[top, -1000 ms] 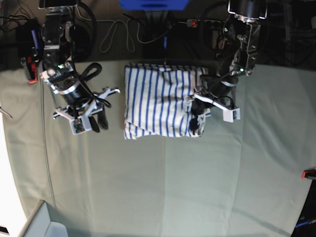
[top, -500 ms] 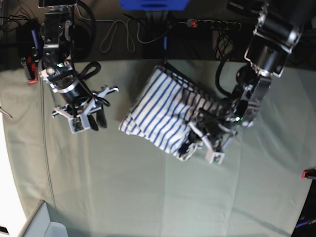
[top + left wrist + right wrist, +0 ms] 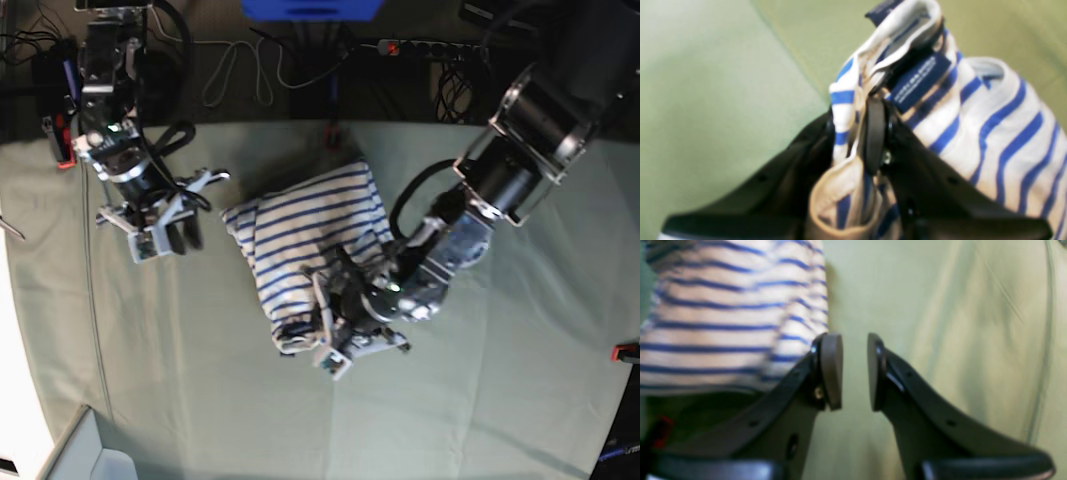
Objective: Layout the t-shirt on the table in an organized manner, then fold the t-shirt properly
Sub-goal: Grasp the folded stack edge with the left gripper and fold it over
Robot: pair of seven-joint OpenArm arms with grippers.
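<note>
**On the worktop: striped shirt bunched, one corner in my left gripper**

Across the whole base view spreads the worktop (image 3: 500,400), covered in pale grey-green cloth with long soft creases. A red clamp (image 3: 626,351) sits at its right edge in that view, and another red clamp (image 3: 58,140) at the far left corner.

Near the middle lies the t-shirt (image 3: 300,235), white with thin blue stripes. It is not spread flat: it sits as a crumpled, roughly folded bundle, stripes running at a slant, its near end gathered up where my left arm reaches in.

My left gripper (image 3: 335,335) is at that near end of the bundle. From the left wrist view my left gripper is clamped on a fold of the shirt, with cloth pinched between the two dark fingers (image 3: 875,133) and more of it bulging below them. The small dark blue tag (image 3: 918,80) lies just beside the pinch, against the striped cloth.

My right gripper (image 3: 160,235) hangs over bare worktop well apart from the shirt, on the left of the base view. From the right wrist view its jaws stand a narrow gap apart with nothing between them, and the shirt's striped edge shows beyond the left pad (image 3: 831,370).
</note>
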